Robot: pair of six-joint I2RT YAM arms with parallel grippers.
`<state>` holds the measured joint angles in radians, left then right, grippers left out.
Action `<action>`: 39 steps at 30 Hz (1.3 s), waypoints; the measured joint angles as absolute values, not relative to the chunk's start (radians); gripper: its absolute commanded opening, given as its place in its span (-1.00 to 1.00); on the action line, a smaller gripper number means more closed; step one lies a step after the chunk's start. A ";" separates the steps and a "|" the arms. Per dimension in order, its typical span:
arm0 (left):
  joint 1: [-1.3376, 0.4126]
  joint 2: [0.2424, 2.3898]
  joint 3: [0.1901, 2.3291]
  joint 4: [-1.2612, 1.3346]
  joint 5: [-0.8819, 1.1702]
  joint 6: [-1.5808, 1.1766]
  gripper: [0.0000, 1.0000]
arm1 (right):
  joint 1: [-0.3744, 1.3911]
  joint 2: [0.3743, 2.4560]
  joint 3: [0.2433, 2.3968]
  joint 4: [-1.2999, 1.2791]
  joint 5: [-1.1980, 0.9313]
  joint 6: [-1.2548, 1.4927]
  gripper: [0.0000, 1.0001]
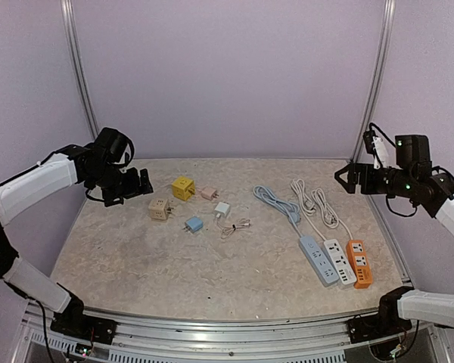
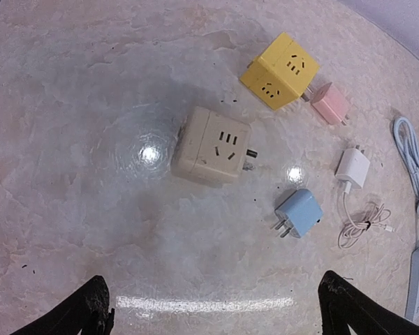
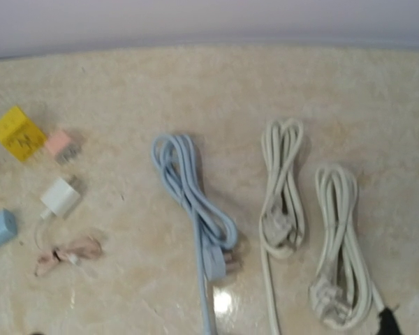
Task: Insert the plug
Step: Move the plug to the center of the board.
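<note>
A beige cube socket (image 1: 160, 209) lies left of centre, also in the left wrist view (image 2: 211, 146). Near it are a yellow cube socket (image 1: 183, 187), a pink plug (image 1: 209, 193), a white charger plug (image 1: 222, 209) with a thin cable, and a blue plug (image 1: 194, 224), which has two prongs in the left wrist view (image 2: 299, 212). My left gripper (image 1: 136, 185) hovers open and empty left of the cubes, its fingertips (image 2: 91, 310) wide apart. My right gripper (image 1: 348, 178) hovers open and empty at the far right, with one fingertip (image 3: 385, 322) just showing.
Blue (image 1: 318, 259), white (image 1: 338, 261) and orange (image 1: 359, 262) power strips lie at the right front. Their coiled cords (image 1: 310, 200) run toward the back. The blue cord's plug (image 3: 220, 259) and two white cord plugs (image 3: 278, 227) lie under the right wrist. Walls enclose the table.
</note>
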<state>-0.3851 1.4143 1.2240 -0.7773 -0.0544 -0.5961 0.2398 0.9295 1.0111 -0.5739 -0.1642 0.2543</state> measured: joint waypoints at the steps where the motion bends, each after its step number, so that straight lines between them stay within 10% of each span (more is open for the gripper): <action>1: -0.404 1.434 1.224 -0.769 -0.061 -0.594 0.98 | 0.240 0.932 0.994 -0.570 -0.164 0.255 1.00; 39: -0.696 1.532 1.304 -0.502 -0.036 -0.673 0.98 | 0.240 0.925 0.754 -0.413 -0.160 0.305 0.99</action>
